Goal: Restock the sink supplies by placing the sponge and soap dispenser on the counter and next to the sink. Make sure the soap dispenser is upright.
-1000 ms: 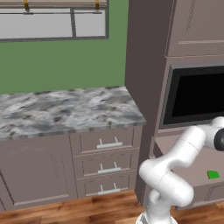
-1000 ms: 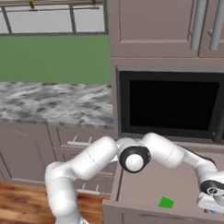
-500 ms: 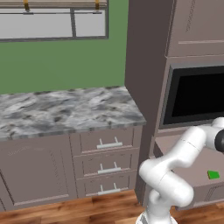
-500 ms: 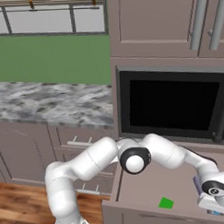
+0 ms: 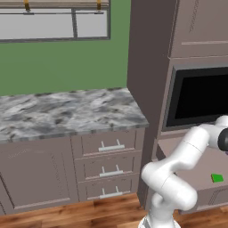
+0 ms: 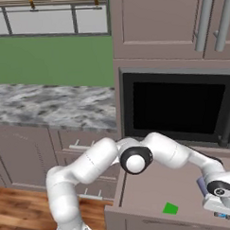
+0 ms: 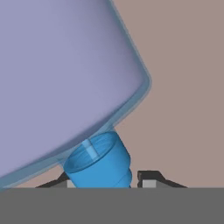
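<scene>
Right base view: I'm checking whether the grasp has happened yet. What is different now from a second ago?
The gripper, low at the right over the open drawer, has closed on the soap dispenser; the hand view shows its blue pump between the finger tips. The arm barely shifted. The green sponge, the counter and the camera views stayed put.

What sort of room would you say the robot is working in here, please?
It looks like a home kitchen, rendered rather than real. A marbled stone counter runs over mauve-brown cabinet drawers with silver handles, a built-in black oven sits in a tall cabinet column, and a window opens above a green wall.
</scene>
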Motion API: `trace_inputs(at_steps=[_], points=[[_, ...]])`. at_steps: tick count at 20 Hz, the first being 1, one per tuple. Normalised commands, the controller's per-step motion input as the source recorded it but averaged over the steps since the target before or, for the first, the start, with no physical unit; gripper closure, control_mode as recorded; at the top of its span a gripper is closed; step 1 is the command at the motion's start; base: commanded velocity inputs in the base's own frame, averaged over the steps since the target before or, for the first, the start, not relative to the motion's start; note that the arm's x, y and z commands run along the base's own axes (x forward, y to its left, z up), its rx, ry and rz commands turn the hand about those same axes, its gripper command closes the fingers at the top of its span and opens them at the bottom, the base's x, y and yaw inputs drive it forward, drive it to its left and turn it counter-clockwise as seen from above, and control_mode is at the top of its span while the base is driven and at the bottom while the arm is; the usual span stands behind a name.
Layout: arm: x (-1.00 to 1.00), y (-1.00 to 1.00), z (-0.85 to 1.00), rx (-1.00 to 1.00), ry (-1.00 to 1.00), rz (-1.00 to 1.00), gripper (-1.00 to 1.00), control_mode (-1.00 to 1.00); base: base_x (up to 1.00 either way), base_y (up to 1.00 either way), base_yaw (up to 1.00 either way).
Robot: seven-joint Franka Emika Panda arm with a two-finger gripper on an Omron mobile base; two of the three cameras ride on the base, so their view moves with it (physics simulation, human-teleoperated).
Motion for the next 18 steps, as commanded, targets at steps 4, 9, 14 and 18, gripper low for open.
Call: trace_inputs(at_steps=[4,9,14,18], points=[[-0.03,0.30,0.57,-0.10,0.04,0.00,1.00,-1.00,0.00,0.00,0.00],[-0.07,0.25,0.44,-0.11,0.07,0.00,1.00,-1.00,0.00,0.00,0.00],[-0.22,0.16,0.22,-0.09,0.07,0.00,1.00,-1.00,0.00,0.00,0.00],[-0.31,0.03,0.54,-0.06,0.01,0.00,1.00,-1.00,0.00,0.00,0.00]])
